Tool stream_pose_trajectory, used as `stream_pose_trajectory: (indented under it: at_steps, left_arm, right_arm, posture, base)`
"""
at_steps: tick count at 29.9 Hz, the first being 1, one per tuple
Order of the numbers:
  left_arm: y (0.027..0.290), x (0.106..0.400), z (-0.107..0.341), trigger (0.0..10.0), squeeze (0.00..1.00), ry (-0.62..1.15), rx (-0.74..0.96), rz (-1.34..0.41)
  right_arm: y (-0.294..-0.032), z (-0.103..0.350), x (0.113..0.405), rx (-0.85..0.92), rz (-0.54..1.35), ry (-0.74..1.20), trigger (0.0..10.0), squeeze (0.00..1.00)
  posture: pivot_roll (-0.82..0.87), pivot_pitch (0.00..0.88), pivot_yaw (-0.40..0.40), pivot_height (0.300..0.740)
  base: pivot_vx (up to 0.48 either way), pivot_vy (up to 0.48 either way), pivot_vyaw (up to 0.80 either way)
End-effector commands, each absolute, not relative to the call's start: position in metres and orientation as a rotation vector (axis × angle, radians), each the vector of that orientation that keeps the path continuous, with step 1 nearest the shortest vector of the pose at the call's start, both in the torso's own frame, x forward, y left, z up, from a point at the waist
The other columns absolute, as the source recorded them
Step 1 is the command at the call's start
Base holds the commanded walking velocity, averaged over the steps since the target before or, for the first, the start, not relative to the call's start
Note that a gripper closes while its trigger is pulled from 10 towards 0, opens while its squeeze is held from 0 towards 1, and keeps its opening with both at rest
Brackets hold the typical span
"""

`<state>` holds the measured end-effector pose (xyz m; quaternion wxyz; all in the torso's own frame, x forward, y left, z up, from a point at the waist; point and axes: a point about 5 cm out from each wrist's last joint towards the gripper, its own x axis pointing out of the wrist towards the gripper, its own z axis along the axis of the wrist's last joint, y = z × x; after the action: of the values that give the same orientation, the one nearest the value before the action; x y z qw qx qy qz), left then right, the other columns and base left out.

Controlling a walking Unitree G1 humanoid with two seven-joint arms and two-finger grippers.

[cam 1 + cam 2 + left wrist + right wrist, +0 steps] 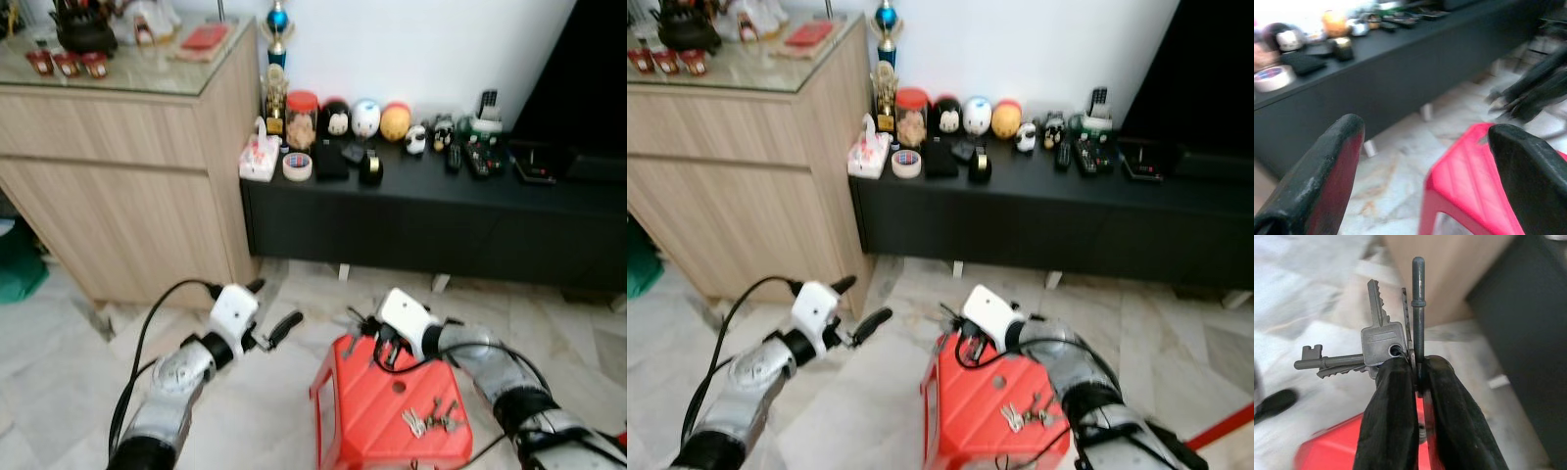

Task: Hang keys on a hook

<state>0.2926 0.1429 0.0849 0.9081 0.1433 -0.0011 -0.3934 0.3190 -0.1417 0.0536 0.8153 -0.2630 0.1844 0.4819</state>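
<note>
- Right gripper (1418, 382): two black fingers pinched tight together on a bunch of grey metal keys (1378, 345). Wrist view shows a flat-headed key pointing away from the fingers, an old-style barrel key sticking out sideways, and a long thin round shaft poking straight out between the fingertips.
- From the head views that gripper (364, 336) sits just above the back edge of a red plastic stool (382, 416), wrist in a white housing, cables looping off it. Keys in its grip are too small to make out there.
- Second bunch of silvery keys (431, 418) lies loose on the stool's top, near the right arm's forearm, apart from the gripper.
- Left gripper (272, 315): fingers spread wide, nothing between them. It hangs over the pale marble floor (78, 372), beside the stool's left side, not touching it. In its wrist view both black finger pads (1332, 166) frame the stool's edge and the cabinet beyond.
- Behind: long low black TV cabinet (441, 220) against a white wall, top cluttered with a roll of tape (297, 165), a red-lidded jar (302, 119), small round figurines, remotes.
- Left of it, touching at the corner: light wood sideboard with glass top (127, 186), small items on it, blurred.
- Can't pick out a hook in any view.
</note>
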Motion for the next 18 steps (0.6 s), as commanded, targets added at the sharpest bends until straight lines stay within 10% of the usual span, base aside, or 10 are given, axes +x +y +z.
stream_pose_trajectory:
  at_steps: [1, 18]
  left_arm:
    - [0.137, 0.289, 0.084, 10.0, 0.0, 0.019, 0.322, -0.882]
    - [0.121, 0.269, 0.096, 10.0, 0.0, 0.213, 0.429, -1.149]
  right_arm:
    - [-0.145, 0.054, 0.316, -0.604, 1.085, 0.404, 10.0, 0.0]
    - [-0.137, 0.05, 0.31, -0.766, 1.233, 0.411, 10.0, 0.0]
  posture:
    - [0.07, 0.0, -0.073, 0.74]
    - [0.09, 0.0, -0.081, 0.74]
  base:
    - [0.0, 0.0, 0.0]
    - [0.0, 0.0, 0.0]
